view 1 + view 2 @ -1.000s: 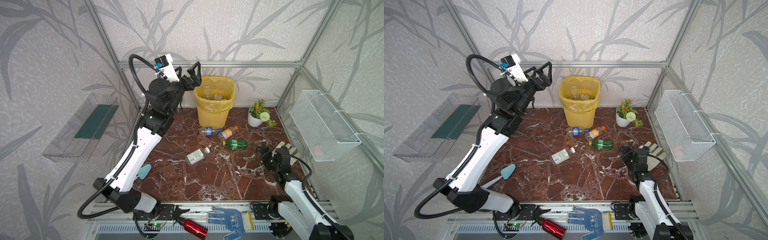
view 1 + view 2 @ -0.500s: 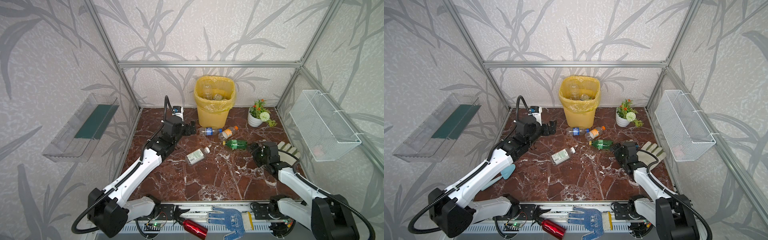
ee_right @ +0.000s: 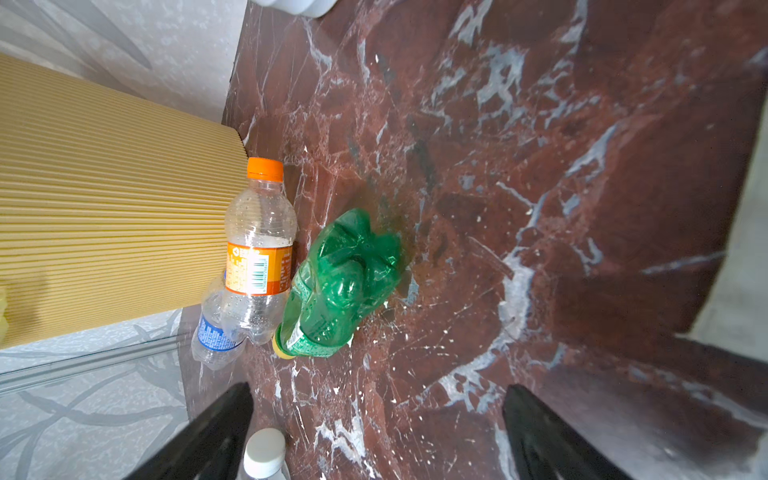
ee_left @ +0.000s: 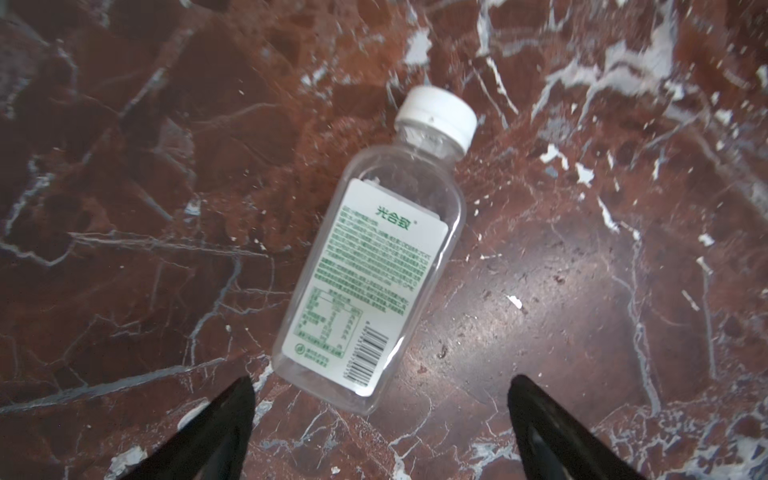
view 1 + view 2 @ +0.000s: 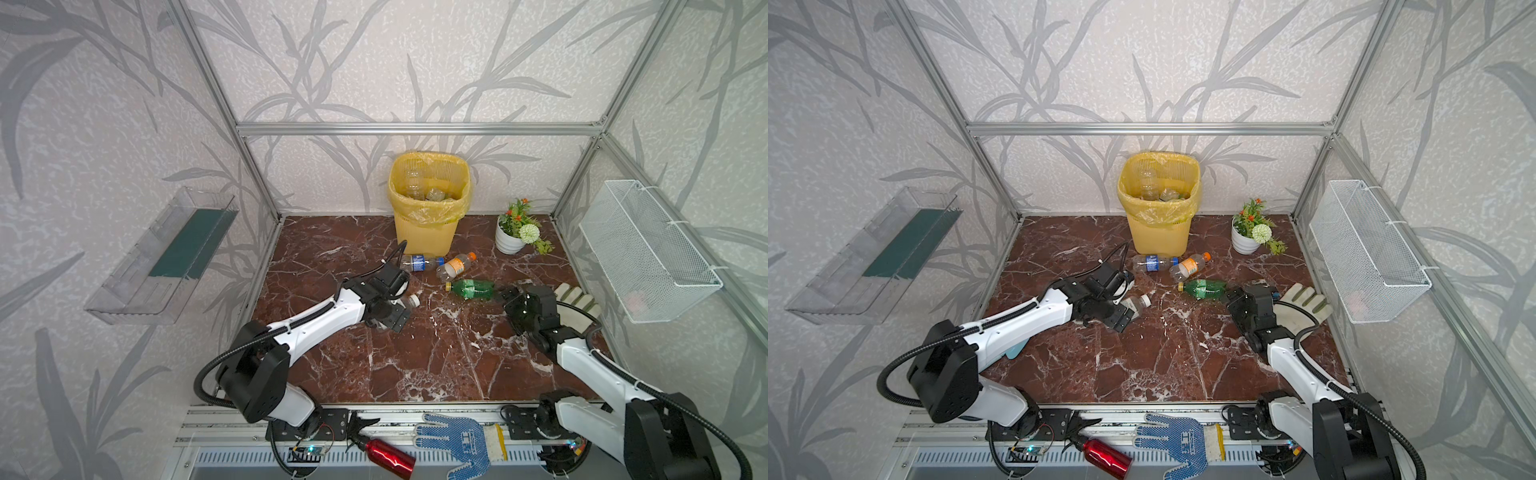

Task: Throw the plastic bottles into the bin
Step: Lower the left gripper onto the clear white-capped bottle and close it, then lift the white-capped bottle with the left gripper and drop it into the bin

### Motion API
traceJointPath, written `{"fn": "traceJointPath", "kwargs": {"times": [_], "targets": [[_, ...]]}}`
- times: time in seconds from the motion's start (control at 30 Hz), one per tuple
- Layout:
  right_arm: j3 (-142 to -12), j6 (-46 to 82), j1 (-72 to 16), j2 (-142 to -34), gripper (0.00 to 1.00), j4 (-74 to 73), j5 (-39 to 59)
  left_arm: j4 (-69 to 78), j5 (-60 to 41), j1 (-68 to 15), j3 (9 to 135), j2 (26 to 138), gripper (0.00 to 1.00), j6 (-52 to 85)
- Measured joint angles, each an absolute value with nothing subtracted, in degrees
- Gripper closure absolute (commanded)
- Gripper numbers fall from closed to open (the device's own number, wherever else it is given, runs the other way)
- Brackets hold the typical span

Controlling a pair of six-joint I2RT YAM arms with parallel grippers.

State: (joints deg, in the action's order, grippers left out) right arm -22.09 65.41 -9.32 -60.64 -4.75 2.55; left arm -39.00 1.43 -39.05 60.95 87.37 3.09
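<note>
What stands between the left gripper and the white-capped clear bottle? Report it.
Nothing visible. In the left wrist view the white-capped clear bottle lies flat on the marble floor, its base just ahead of the left gripper, whose fingers are spread apart.

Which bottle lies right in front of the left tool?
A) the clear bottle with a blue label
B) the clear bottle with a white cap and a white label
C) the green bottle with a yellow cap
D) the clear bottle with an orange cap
B: in the left wrist view the clear white-capped bottle lies on its side, its base just between the spread tips of the left tool, not gripped.
</note>
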Motion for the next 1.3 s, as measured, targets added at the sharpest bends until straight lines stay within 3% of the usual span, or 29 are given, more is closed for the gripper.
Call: {"fn": "traceJointPath", "kwargs": {"times": [0.67,1.3], "targets": [[-18.85,65.89,-8.99,-55.96,0.04,-3.14,-2.55,-40.23,7.14,-39.53,69.95,102.59,0.05,-7.84],[-15.11,64.64,-3.36,-55.42,0.03,-4.25,-0.47,-42.92,3.29,-37.43,75.20,110.78,0.15,-13.52]]}}
